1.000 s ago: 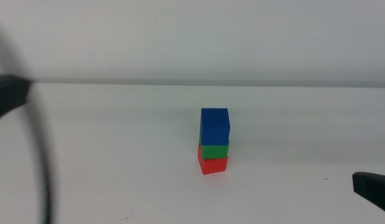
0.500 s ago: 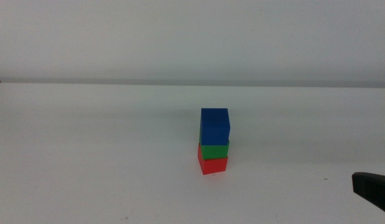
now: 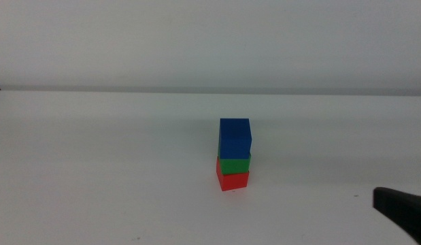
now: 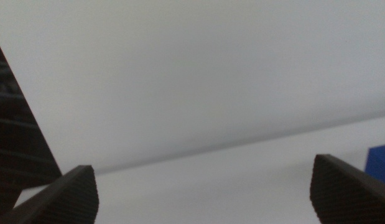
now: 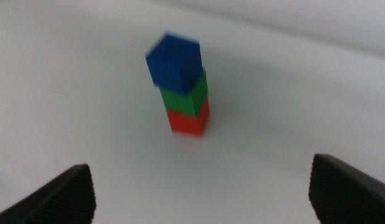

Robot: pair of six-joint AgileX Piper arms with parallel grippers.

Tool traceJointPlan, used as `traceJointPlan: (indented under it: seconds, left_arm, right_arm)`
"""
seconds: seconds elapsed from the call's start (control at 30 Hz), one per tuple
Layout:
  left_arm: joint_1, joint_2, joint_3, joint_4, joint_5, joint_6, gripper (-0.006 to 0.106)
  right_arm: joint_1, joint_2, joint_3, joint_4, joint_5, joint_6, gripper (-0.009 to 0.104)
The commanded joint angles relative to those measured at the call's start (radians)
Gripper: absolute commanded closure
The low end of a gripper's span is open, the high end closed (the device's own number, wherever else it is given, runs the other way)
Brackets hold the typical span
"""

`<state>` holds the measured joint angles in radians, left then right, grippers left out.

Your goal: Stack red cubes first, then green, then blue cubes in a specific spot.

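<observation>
Red cube [image 3: 232, 180]: bottom; green cube [image 3: 234, 165] on it, blue cube [image 3: 234, 138] on top.
Right gripper [image 5: 201, 186]: your fingers spread wide, empty, stack well ahead.
Left gripper [image 4: 204, 193]: fingers wide apart, empty.

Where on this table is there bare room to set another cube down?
Bare white tabletop lies left of the stack, behind it and in front. The only crowding is the stack itself, blue cube on green cube on red cube, and the right gripper at the near right corner.

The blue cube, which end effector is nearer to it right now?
Right. The right end effector faces the blue cube from the table's near right; the left end effector is outside the middle view.
</observation>
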<state>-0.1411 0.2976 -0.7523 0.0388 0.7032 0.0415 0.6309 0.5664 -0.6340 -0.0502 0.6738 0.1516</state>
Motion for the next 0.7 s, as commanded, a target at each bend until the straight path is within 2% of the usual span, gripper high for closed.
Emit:
traceJointPlan:
  seconds: [0.0, 0.1, 0.33, 0.43, 0.53, 0.67]
  left_arm:
    - [0.002, -0.037, 0.128, 0.004, -0.172, -0.001, 0.009]
    - [0.002, -0.097, 0.316, 0.006, -0.392, -0.001, 0.009]
    - [0.004, -0.277, 0.647, -0.005, -0.441, -0.001, 0.009]
    - [0.004, -0.337, 0.72, -0.013, -0.441, -0.001, 0.009]
    - [0.004, -0.33, 0.77, -0.015, -0.491, -0.001, 0.009]
    - [0.008, -0.333, 0.79, -0.015, -0.522, -0.001, 0.009]
  right_arm:
    - [-0.029, -0.058, 0.12, 0.013, -0.2, -0.011, 0.003]
    - [-0.103, -0.137, 0.285, 0.009, -0.356, -0.011, 0.003]
    - [-0.43, -0.37, 0.517, -0.007, -0.374, -0.011, 0.003]
    - [-0.524, -0.471, 0.595, -0.022, -0.376, -0.011, 0.003]
    - [-0.567, -0.595, 0.661, -0.022, -0.376, -0.011, 0.003]
    - [-0.572, -0.591, 0.672, -0.043, -0.383, -0.011, 0.003]
